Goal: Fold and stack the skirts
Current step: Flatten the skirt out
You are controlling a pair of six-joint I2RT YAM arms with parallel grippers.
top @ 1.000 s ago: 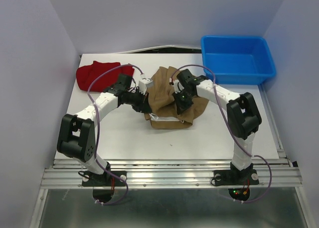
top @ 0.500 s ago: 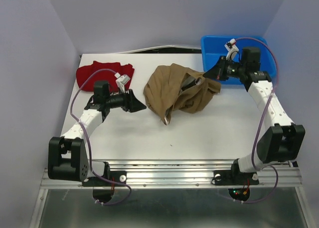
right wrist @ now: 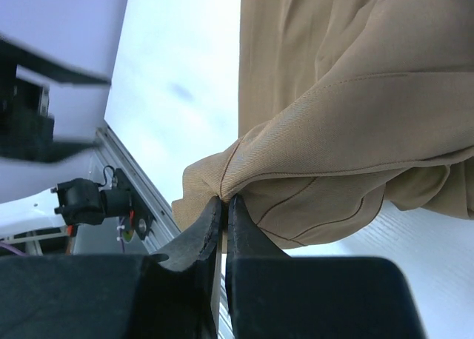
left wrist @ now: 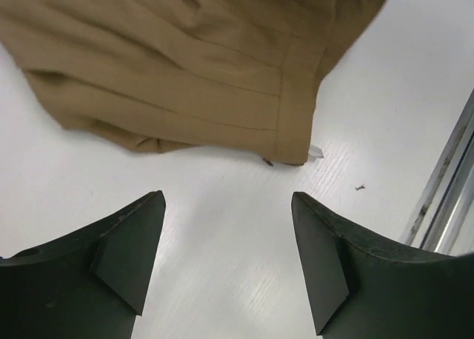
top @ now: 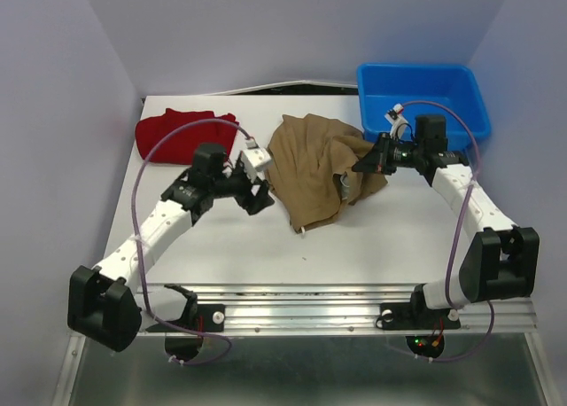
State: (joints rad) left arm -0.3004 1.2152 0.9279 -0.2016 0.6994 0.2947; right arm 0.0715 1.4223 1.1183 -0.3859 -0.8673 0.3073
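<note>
Working over a white table [top: 354, 246], with the blue bin [top: 423, 105] at its far right corner. At mid-table, just left of the bin: the tan skirt [top: 310, 171], rumpled and bunched, not yet flat. At the far left corner, well apart from it: the red skirt [top: 182, 131], folded and lying flat, touched by neither arm. Judged to be at the spreading-out step for the tan one, ahead of any fold. Pinched tight on a ridge of tan cloth at the skirt's right edge: the right gripper [right wrist: 224, 206], with that edge seemingly raised well off the table. Hovering wide apart and empty just short of the skirt's left hem: the left gripper [left wrist: 226, 243]. Next, probably: close in with the left on the hem corner, take hold opposite the right's pinch, then draw both apart to flatten the cloth. Hard to tell how many layers sit in the right pinch. Hidden under the heap: waistband and underside. Cut off at the left wrist view's top edge: most of the cloth. Too small to name surely: a white tag [left wrist: 316, 152] at the hem corner, and a dark speck [left wrist: 359, 186] on the table beside it.
</note>
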